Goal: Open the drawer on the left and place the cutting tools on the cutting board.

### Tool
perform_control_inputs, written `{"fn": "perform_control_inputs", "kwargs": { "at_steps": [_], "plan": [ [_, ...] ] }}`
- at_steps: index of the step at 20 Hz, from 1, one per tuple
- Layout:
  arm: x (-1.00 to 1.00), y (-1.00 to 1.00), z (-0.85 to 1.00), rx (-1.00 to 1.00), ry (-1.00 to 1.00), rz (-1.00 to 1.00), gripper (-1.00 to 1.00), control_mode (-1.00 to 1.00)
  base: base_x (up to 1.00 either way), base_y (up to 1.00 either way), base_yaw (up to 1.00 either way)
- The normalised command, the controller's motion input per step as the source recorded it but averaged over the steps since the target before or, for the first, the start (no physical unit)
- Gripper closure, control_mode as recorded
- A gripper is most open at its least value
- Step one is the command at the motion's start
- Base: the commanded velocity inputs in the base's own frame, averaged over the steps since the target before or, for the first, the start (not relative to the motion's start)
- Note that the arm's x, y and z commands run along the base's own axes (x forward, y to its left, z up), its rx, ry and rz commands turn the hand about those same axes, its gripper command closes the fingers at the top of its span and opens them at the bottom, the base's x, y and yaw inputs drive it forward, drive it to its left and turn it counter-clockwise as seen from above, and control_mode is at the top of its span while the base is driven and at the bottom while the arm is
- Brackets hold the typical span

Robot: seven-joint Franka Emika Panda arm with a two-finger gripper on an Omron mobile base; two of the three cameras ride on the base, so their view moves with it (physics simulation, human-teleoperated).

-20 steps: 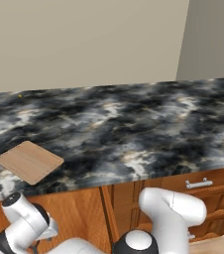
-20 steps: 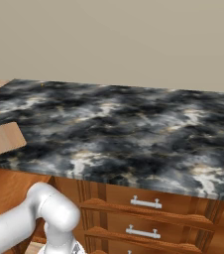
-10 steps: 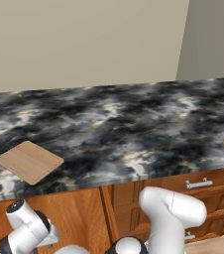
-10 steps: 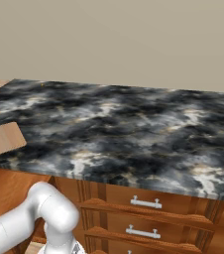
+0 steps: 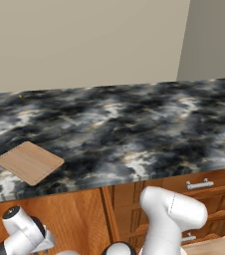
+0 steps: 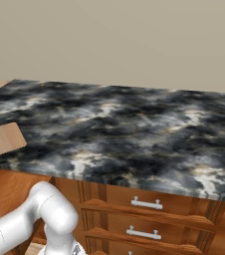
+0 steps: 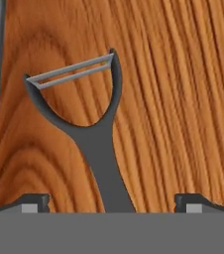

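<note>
Arm sits lower than before; gripper [image 7: 112, 203] open astride peeler [image 7: 91, 134], seemingly untouched.

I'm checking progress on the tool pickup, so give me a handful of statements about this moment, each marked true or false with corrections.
1. The peeler lies on a wood-grain surface. True.
2. The jaws are shut on the peeler's handle. False: they stand wide open, one finger tip on each side of the handle, not touching it.
3. The cutting board already carries the knife. False: its top is bare.
4. The cutting board sits near the counter's front edge. True.
5. The drawers below the counter have vertical handles. False: horizontal silver bars.
</note>
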Motion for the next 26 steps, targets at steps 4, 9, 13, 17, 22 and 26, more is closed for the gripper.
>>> {"fn": "perform_control_inputs", "kwargs": {
  "at_steps": [4, 9, 13, 17, 22, 26],
  "plan": [
    [0.01, 0.22, -0.21, 0.00, 0.04, 0.02, -1.00, -1.00, 0.00, 0.00, 0.00],
    [0.00, 0.04, -0.21, 0.00, 0.03, 0.00, -1.00, -1.00, 0.00, 0.00, 0.00],
    [-0.14, -0.01, -0.11, -0.01, 0.00, 0.00, -1.00, -1.00, 0.00, 0.00, 0.00],
    [-0.16, -0.03, -0.21, -0.02, 0.00, 0.00, -1.00, -1.00, 0.00, 0.00, 0.00],
    [-0.06, 0.00, -0.32, -0.01, 0.00, 0.00, 1.00, -1.00, 0.00, 0.00, 0.00],
    [-0.01, 0.00, -0.28, 0.00, 0.00, 0.00, 1.00, -1.00, 0.00, 0.00, 0.00]
  ]
}}
